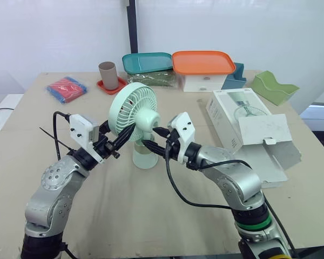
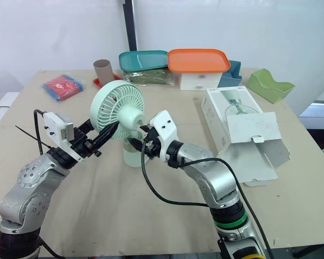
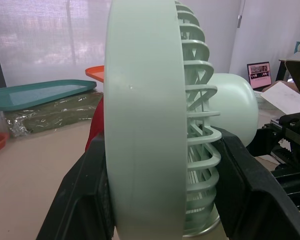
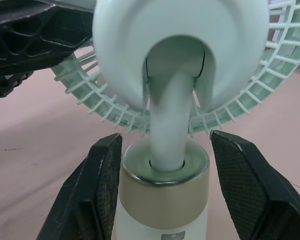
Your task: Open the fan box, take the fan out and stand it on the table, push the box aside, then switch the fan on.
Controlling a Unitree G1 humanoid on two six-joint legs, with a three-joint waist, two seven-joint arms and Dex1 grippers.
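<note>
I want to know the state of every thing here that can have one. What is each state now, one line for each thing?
fan: upright on the table
box: lying flat, end flap open
left gripper: shut on the fan's head
right gripper: closing on the fan's base
white container: orange lid on
brown cup: upright

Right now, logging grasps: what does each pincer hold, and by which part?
Left pincer clamps the fan by its head's rim; right pincer is still closing on its base collar.
</note>
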